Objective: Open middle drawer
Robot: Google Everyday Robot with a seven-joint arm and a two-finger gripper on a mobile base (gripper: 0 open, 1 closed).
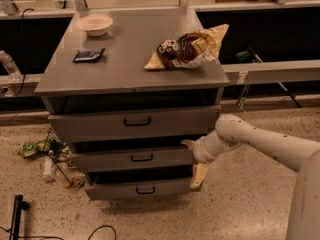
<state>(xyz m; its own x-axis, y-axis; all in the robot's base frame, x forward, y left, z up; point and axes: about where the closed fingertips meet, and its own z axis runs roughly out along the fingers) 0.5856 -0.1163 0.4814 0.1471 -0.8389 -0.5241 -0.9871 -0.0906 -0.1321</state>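
Note:
The grey cabinet (125,74) has three drawers, each showing a dark gap above its front. The middle drawer (115,160) has a low grey front and a small black loop handle (142,157). It lies between the taller-fronted top drawer (100,125) and the bottom drawer (120,190). My gripper (194,160) is at the right end of the middle drawer's front, reaching in from the right on the white arm (260,144). It is open: one finger (188,144) is at the front's upper edge and the other finger (199,176) hangs below it. The handle is free, to the gripper's left.
On the cabinet top lie a white bowl (94,24), a black packet (89,55) and a brown chip bag (187,48). Litter and a bottle (50,159) lie on the floor by the cabinet's left side. A black post (16,215) stands at the lower left. Dark shelving runs behind.

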